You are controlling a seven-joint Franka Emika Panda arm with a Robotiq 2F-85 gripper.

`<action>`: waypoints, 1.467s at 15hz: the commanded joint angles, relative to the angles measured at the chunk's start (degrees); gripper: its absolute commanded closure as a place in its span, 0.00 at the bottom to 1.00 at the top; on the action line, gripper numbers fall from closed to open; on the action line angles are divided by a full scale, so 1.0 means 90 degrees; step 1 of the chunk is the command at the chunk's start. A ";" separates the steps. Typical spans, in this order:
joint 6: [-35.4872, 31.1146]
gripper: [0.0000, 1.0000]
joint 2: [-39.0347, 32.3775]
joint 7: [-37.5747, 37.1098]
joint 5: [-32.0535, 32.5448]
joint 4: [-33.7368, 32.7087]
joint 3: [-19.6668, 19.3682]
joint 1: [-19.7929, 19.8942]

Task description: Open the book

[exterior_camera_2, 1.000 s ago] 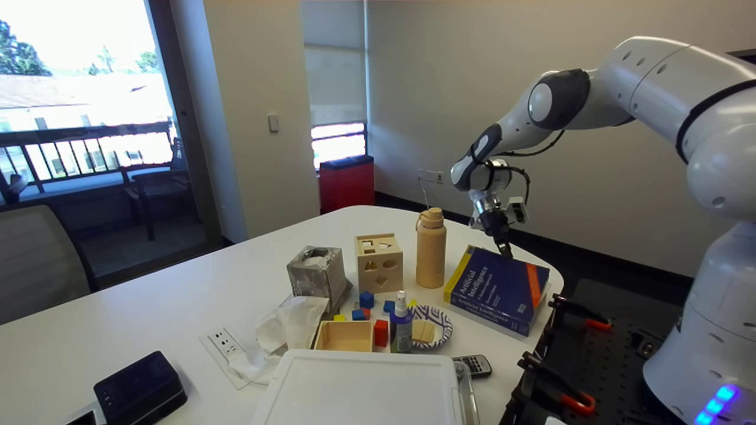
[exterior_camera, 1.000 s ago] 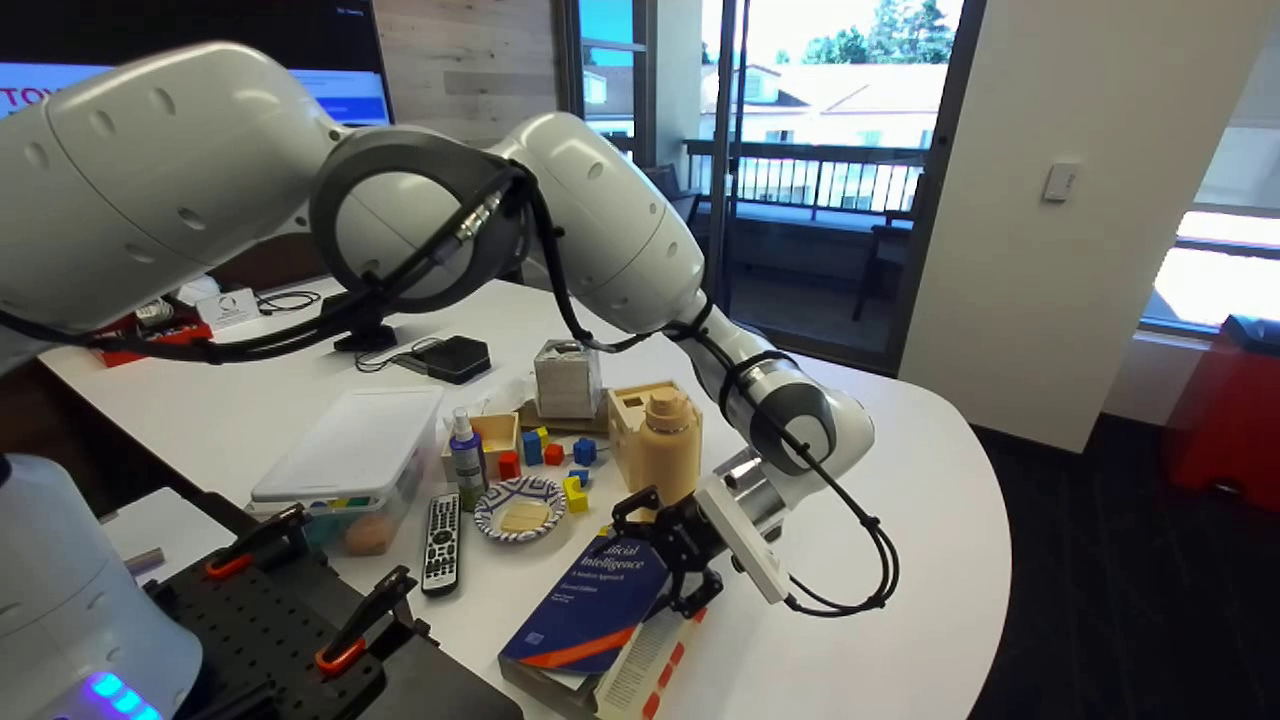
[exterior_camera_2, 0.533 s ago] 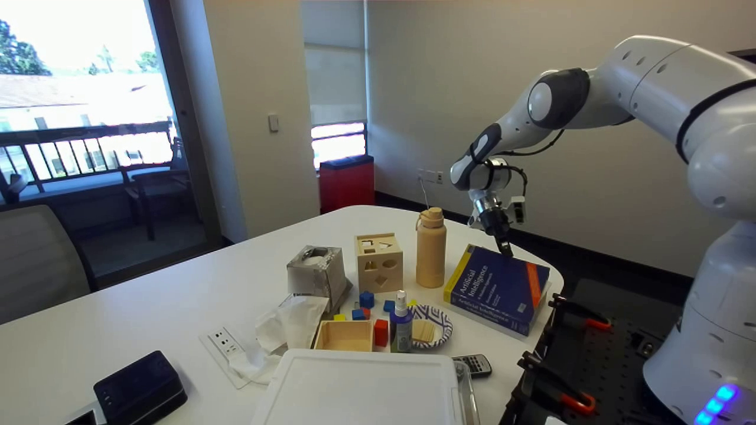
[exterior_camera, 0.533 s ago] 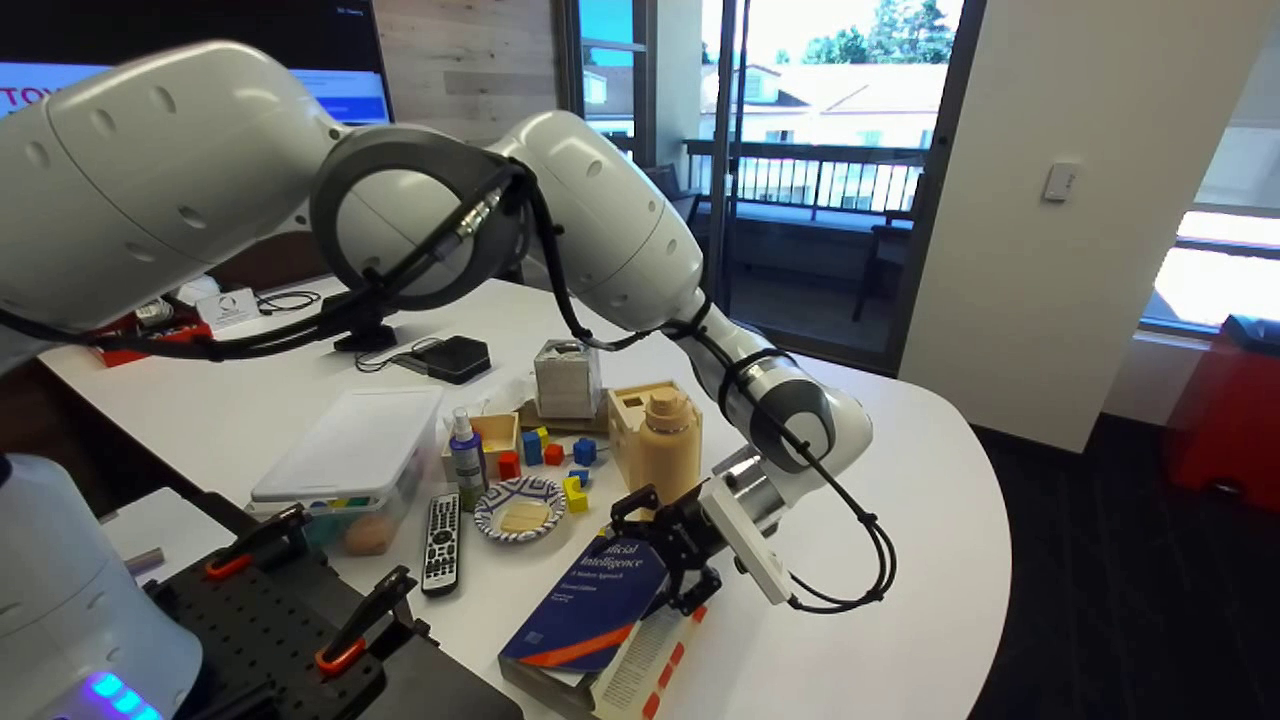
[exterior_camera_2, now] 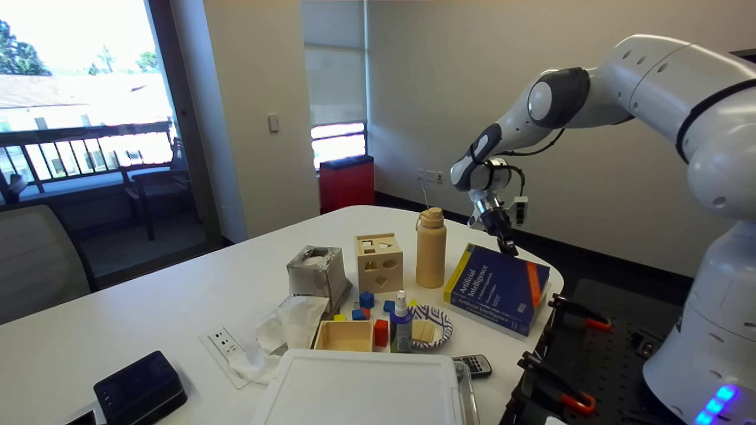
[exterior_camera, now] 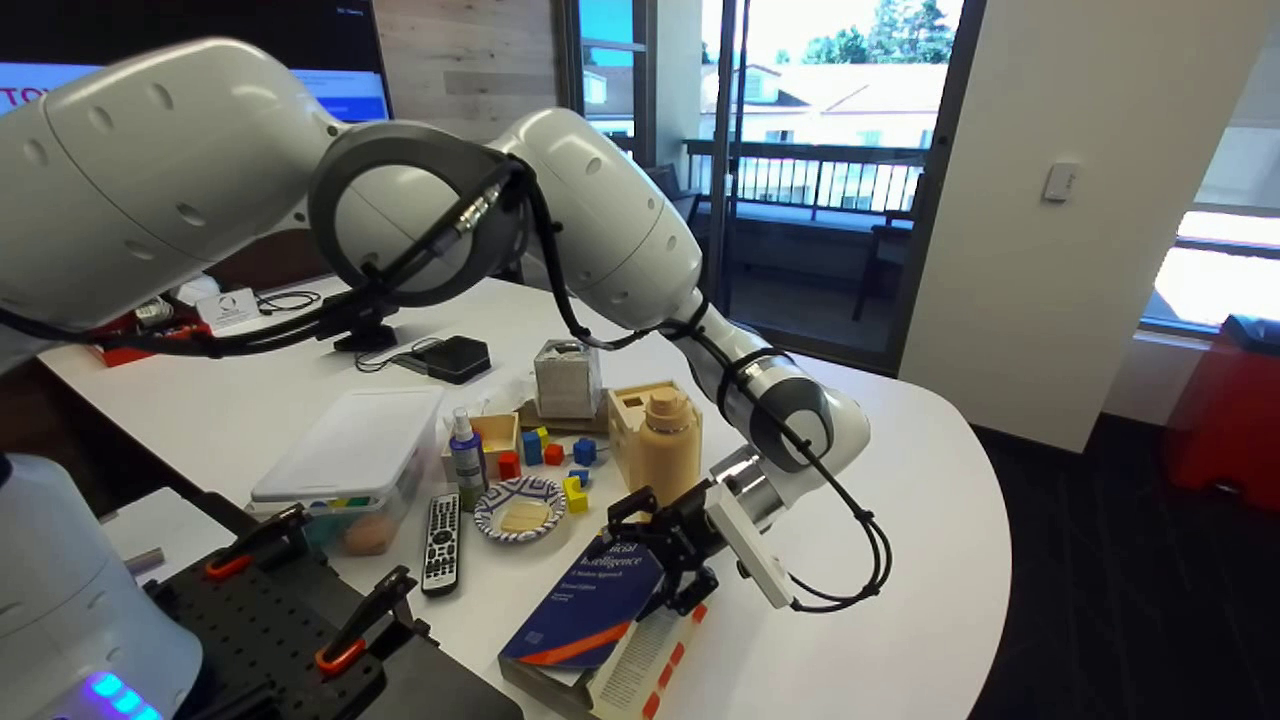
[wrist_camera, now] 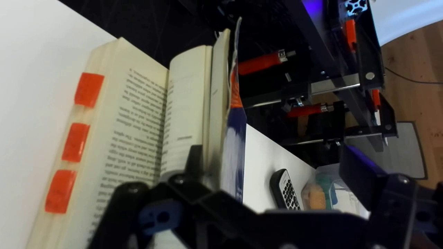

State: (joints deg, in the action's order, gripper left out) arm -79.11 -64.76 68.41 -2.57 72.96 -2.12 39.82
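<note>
Above the bench (exterior_camera: 850, 660), the arm (exterior_camera: 620, 225) has shifted slightly relative to the earlier frame. The book (exterior_camera_2: 499, 283) lies partly open on the bench, near the clamps (exterior_camera_2: 598, 324); its blue cover (wrist_camera: 238, 124), together with a stack of leaves (wrist_camera: 187, 97), is raised marginally higher than before. The gripper (wrist_camera: 278, 167) is tilted, jaws spread: one jaw sits in among the pages, the other outside the cover with a visible gap. Contact between the inner jaw and the raised leaves cannot be determined. The lidded storage box (exterior_camera: 345, 440) stands well apart; the tan bottle (exterior_camera_2: 431, 254) stands upright just beside the yellow-banded edge of the book, nearest upright obstruction to the gripper; the patterned plate (exterior_camera: 487, 512) and remote (exterior_camera: 441, 545) lie between book and storage box
</note>
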 commanded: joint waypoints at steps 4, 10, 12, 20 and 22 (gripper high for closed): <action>0.0111 0.00 0.0346 0.0279 0.0025 0.0554 -0.0032 -0.0191; -0.0040 0.00 0.0832 0.0611 0.0071 0.1204 -0.0040 -0.0312; -0.0059 0.00 0.0973 0.0771 0.0094 0.1413 -0.0066 -0.0348; -0.0323 0.00 0.1345 0.0925 0.0160 0.2322 -0.0106 -0.0657; -0.0501 0.00 0.1417 0.0914 0.0177 0.2575 -0.0112 -0.0774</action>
State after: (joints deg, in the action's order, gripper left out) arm -80.16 -55.57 75.36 -1.99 89.57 -2.29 35.09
